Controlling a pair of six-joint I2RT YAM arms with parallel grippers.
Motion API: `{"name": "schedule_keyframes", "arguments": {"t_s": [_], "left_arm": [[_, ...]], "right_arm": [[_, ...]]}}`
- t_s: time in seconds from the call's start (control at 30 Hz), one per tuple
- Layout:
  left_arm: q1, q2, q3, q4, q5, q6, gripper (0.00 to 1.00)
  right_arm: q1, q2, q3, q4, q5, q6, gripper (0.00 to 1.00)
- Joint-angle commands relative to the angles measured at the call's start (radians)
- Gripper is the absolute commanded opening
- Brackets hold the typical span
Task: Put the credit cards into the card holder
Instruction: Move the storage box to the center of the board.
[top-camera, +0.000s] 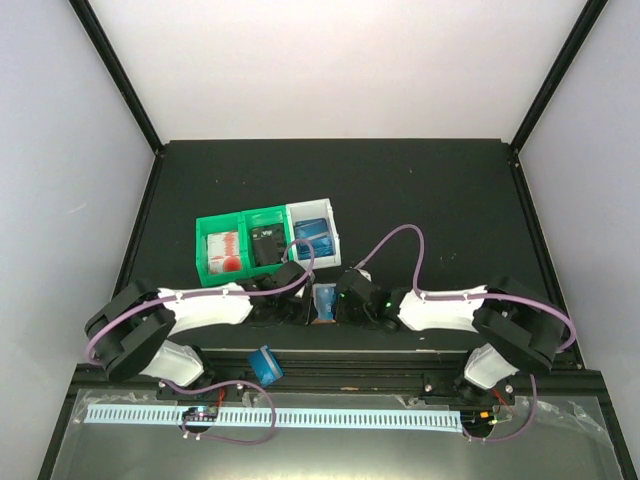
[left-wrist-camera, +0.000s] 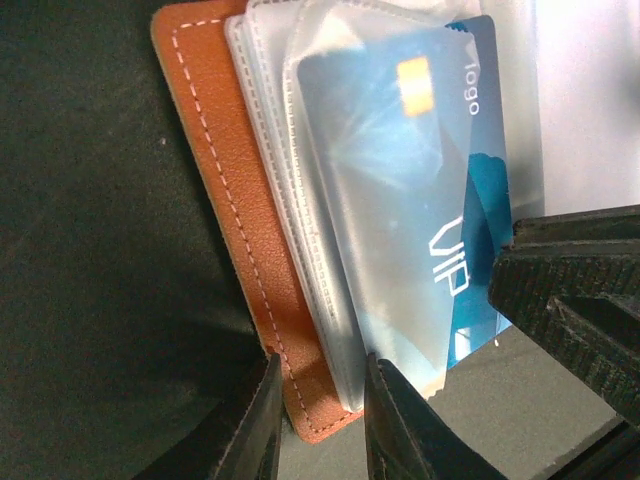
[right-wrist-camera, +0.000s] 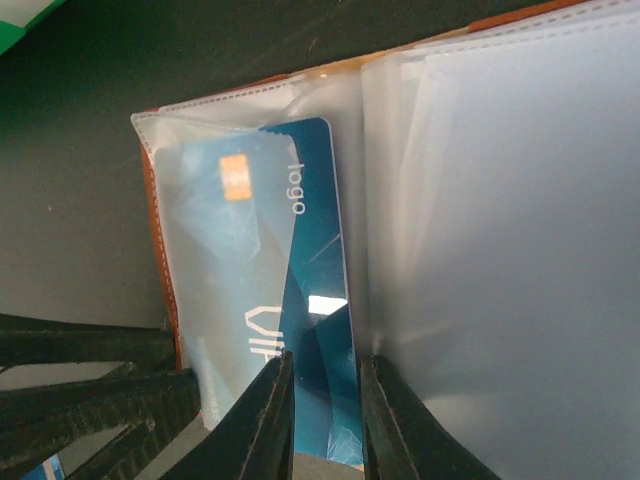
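**Blue card partway into its pocket**

The left gripper (left-wrist-camera: 320, 378) was clamped on the near edge of the card holder (left-wrist-camera: 215, 200), which lay open between both arms. The blue card (right-wrist-camera: 315, 290) sat partly under a clear sleeve, pinched by the right gripper (right-wrist-camera: 325, 372). Insertion looked under way, and the next move called for squaring the card and pushing it deeper. The green bin (top-camera: 222, 220) and white bin (top-camera: 312, 207) crowded close behind, and the table (top-camera: 420, 200) edge lay near.

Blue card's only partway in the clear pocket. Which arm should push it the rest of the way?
Right. The right gripper has the blue card between its fingers, lined up with the clear pocket, while the left gripper clamps the wallet at its leather edge and likely should steady it.
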Motion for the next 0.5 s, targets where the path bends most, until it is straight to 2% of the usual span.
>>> {"name": "schedule_keyframes", "arguments": {"t_s": [0.0,0.17,0.27,0.47], "left_arm": [[-0.008,0.069,-0.031,-0.114,-0.081,-0.001,0.25],[-0.007,0.096,-0.024,-0.128,-0.099,0.006,0.25],[-0.007,0.112,-0.024,-0.131,-0.105,0.011,0.25],[-0.008,0.118,-0.023,-0.129,-0.105,0.012,0.23]], "right_arm": [[-0.017,-0.039,-0.053,0.122,-0.045,0.002,0.22],[-0.027,-0.037,-0.052,0.042,-0.003,0.009,0.28],[-0.027,-0.023,-0.048,0.039,-0.019,0.008,0.28],[-0.029,-0.052,-0.113,0.198,-0.097,0.022,0.22]]}}
